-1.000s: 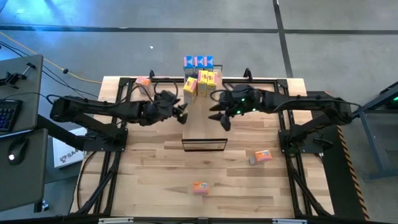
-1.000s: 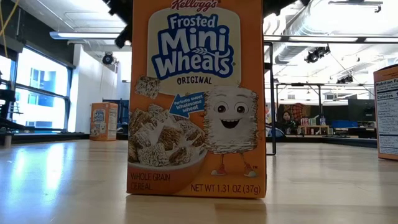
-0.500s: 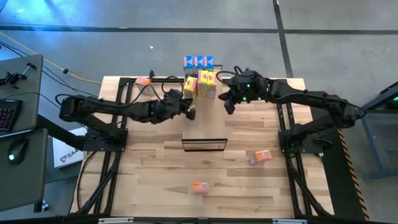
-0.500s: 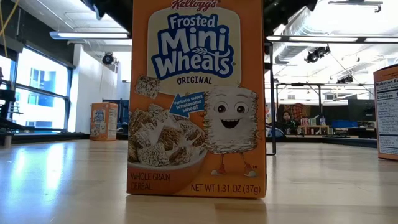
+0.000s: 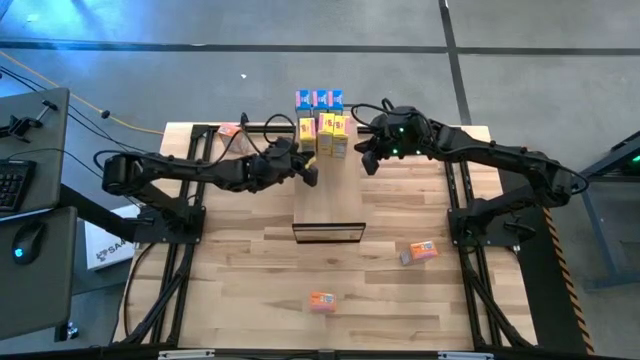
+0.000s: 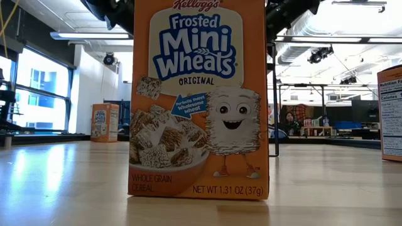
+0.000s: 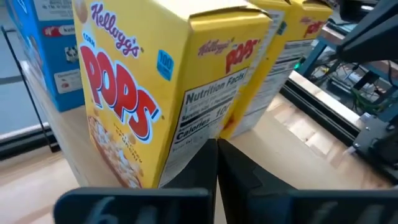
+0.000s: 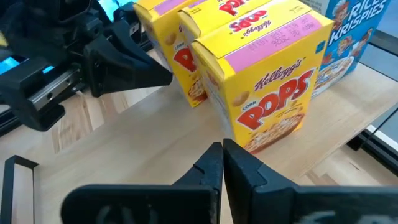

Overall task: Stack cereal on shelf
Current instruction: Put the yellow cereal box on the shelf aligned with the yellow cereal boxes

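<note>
Three yellow cereal boxes (image 5: 326, 133) stand upright on their bases at the far part of the light-wood shelf (image 5: 328, 205), with blue boxes (image 5: 320, 99) behind them. My left gripper (image 5: 313, 177) is shut, its tips (image 7: 217, 149) just before the lower corner of the nearest yellow box (image 7: 149, 93). My right gripper (image 5: 366, 165) is shut too, its tips (image 8: 222, 149) close to the base of another yellow box (image 8: 261, 81). Orange boxes lie loose on the table (image 5: 420, 252), (image 5: 320, 300), (image 5: 230, 130). My left gripper's shut tips stand at the lower corner of the yellow box's side panel (image 7: 199, 134), coming level from the near left; I cannot tell whether they touch it. My right gripper's shut tips point slanting down at the front bottom corner of its yellow box (image 8: 239, 140); whether they touch does not show.
The shelf's dark end frame (image 5: 328, 232) lies toward the table's middle. In the low view an orange box (image 6: 198, 100) stands close to the camera and hides most of the scene; two more show at left (image 6: 105, 122) and right (image 6: 391, 113). Dark arm frames run along both table sides.
Both grippers have shut. My left gripper has gone right and toward the far edge, up to the yellow boxes. My right gripper has moved from over the shelf toward the far edge, next to the yellow boxes. The left yellow box has turned straighter and shifted a little toward the far edge; the other boxes have kept their places.
</note>
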